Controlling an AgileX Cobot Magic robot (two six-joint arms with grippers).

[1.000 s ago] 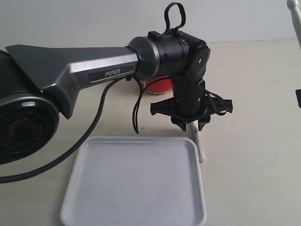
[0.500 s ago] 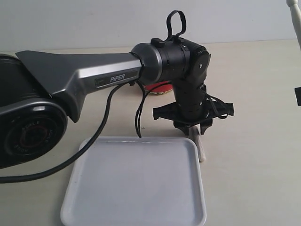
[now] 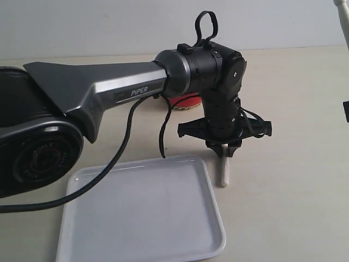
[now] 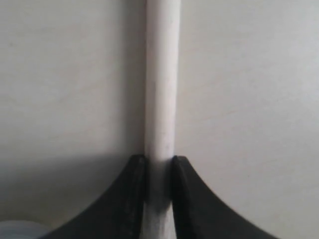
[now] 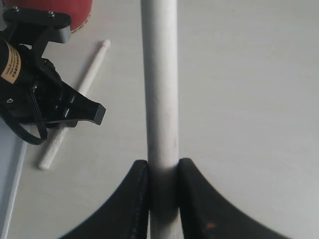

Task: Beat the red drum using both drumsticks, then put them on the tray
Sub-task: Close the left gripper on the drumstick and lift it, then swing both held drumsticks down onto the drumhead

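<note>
The red drum (image 3: 183,100) (image 5: 56,9) is mostly hidden behind my left arm. My left gripper (image 3: 222,148) (image 4: 159,169) points down at the tabletop, shut on one pale drumstick (image 3: 223,173) (image 4: 162,79) (image 5: 82,84). That stick's end pokes out just right of the white tray (image 3: 142,218). My right gripper (image 5: 163,169) is shut on the other drumstick (image 5: 159,74), whose upper part shows at the far right edge of the exterior view (image 3: 342,22). That stick is held off the table, well right of the drum.
My left arm's grey link (image 3: 109,87) and black cable (image 3: 117,158) stretch across the left half of the exterior view, above the tray's far edge. Bare beige tabletop (image 3: 289,191) lies right of the tray.
The tray has slid left and turned slightly. The held stick's lower end has shifted a little left, and the left gripper has dropped slightly. The right drumstick has not moved.
</note>
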